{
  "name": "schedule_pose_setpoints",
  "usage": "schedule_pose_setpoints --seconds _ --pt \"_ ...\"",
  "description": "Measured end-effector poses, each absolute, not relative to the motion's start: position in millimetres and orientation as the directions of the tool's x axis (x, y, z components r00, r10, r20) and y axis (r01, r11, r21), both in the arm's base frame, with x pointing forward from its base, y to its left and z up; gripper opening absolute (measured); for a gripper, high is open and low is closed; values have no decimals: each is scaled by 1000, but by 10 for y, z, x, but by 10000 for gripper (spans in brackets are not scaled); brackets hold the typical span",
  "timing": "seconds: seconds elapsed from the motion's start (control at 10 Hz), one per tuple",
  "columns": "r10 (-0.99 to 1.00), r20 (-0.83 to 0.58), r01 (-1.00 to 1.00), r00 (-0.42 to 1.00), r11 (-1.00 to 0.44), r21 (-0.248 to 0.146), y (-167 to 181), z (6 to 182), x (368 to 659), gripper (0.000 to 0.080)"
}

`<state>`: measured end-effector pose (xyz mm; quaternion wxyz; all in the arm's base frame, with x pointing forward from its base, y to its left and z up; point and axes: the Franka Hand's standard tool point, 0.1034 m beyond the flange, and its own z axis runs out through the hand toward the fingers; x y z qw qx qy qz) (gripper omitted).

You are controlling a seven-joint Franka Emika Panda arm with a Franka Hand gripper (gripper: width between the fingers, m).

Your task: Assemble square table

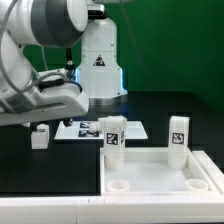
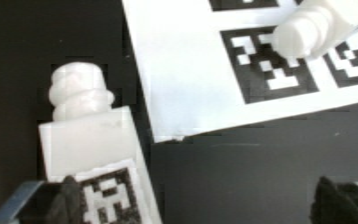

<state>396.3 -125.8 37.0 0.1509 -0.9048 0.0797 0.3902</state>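
White plastic slab (image 1: 160,172) sits at five o'clock in the exterior view, with a leg (image 1: 113,133) and a second leg (image 1: 178,130) upright at its far corners. A third leg (image 1: 40,136) rests at nine o'clock; the gripper (image 2: 194,205) is spread wide, gripping nothing

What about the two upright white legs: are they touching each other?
Apart. The exterior view shows a wide dark gap between the leg on its left and the leg on its right.
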Motion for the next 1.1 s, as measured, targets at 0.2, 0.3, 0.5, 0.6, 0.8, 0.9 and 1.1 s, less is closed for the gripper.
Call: schedule_pose_setpoints --seconds 0.2,0.3,0.5,0.6,0.8,0.9,1.1 --pt "26 -806 -207 592 -961 -183 -1365 382 4165 649" --pt "32 -808 -206 589 -960 -188 -1344 368 4147 649" --pt "39 -807 -201 590 -960 -193 -1337 363 4147 649" --pt "43 -809 -198 587 -961 -195 -1338 345 4135 649" --pt "62 -832 -192 552 -961 -199 -1388 184 4102 649" --pt "59 -826 -197 561 -959 -203 -1398 123 4090 649" --pt "75 -811 -184 580 -958 -220 -1413 43 3987 649"
